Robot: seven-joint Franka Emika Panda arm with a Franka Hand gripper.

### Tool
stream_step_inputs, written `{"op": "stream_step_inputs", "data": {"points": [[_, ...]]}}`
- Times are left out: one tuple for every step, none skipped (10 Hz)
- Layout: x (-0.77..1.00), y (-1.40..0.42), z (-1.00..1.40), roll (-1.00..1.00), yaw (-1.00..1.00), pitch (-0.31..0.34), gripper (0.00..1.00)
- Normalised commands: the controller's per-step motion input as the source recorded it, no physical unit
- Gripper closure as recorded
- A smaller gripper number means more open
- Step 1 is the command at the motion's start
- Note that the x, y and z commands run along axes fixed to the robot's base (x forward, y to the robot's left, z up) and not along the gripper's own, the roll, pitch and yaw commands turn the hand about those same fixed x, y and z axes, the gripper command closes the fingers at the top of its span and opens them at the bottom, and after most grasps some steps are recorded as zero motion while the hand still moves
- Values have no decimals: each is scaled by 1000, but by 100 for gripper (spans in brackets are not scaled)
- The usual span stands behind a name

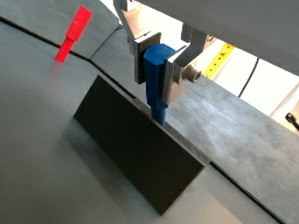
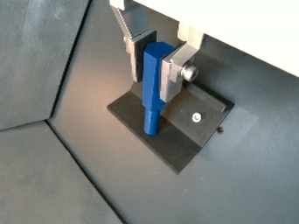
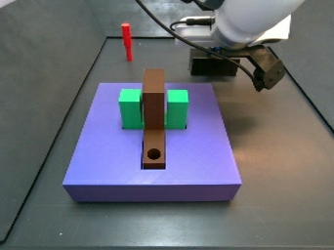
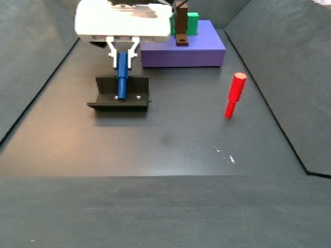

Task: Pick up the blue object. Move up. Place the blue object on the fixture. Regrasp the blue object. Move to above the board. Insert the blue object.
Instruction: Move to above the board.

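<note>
- Blue object (image 2: 153,87): stiff, light peg (probably smooth), tilted over the fixture (image 2: 187,131).
- Gripper (image 2: 156,61) clamps its upper end; whether its foot touches is unclear.
- Regrasp mid-shaft.

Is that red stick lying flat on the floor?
No. The red peg stands upright on the floor, apart from the gripper holding the blue object.

My gripper (image 4: 122,66) over the fixture (image 4: 119,101), blue object (image 4: 122,76) tilted between fingers, board (image 4: 192,46) behind, red peg (image 4: 234,96) apart on floor.
</note>
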Motion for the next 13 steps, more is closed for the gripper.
{"op": "stream_step_inputs", "data": {"points": [[0,0,1400,0,0,0,100],[-36,-7,1400,27,-35,52,100],[-56,-8,1400,-10,-37,50,100],[-35,5,1400,9,-3,62,100],[-25,-12,1400,11,4,87,100],[-36,-21,1400,-3,9,90,100],[-14,-8,1400,-2,35,71,100],[9,-12,665,0,45,74,100],[32,-11,303,9,51,75,100],[-919,-1400,267,-1000,-51,110,100],[-940,-1400,291,-1000,-51,97,100],[-1007,-1400,290,-1000,-40,84,100],[-1007,-1400,263,-1000,-31,91,100]]}}
